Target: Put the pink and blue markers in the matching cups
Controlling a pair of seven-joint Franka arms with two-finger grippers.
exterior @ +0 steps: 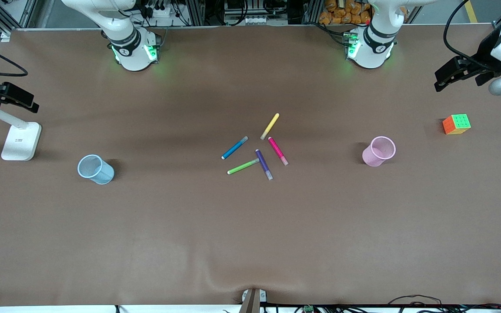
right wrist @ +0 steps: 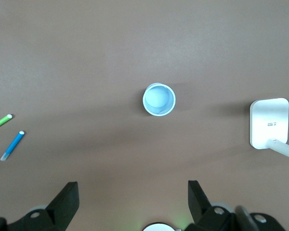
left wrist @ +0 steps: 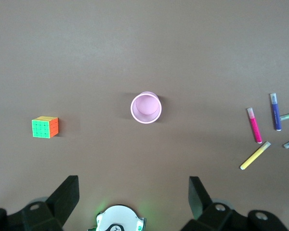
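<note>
The pink marker and the blue marker lie flat in a loose cluster of pens at mid-table. The pale pink cup stands upright toward the left arm's end. The pale blue cup stands upright toward the right arm's end. Both cups look empty. My left gripper hangs high over the left arm's end, open and empty; its wrist view shows the pink cup and pink marker. My right gripper hangs high over the right arm's end, open and empty; its wrist view shows the blue cup and blue marker.
A purple pen, a green pen and a yellow pen lie among the two markers. A colourful puzzle cube sits near the pink cup, toward the table's end. A white stand base sits near the blue cup.
</note>
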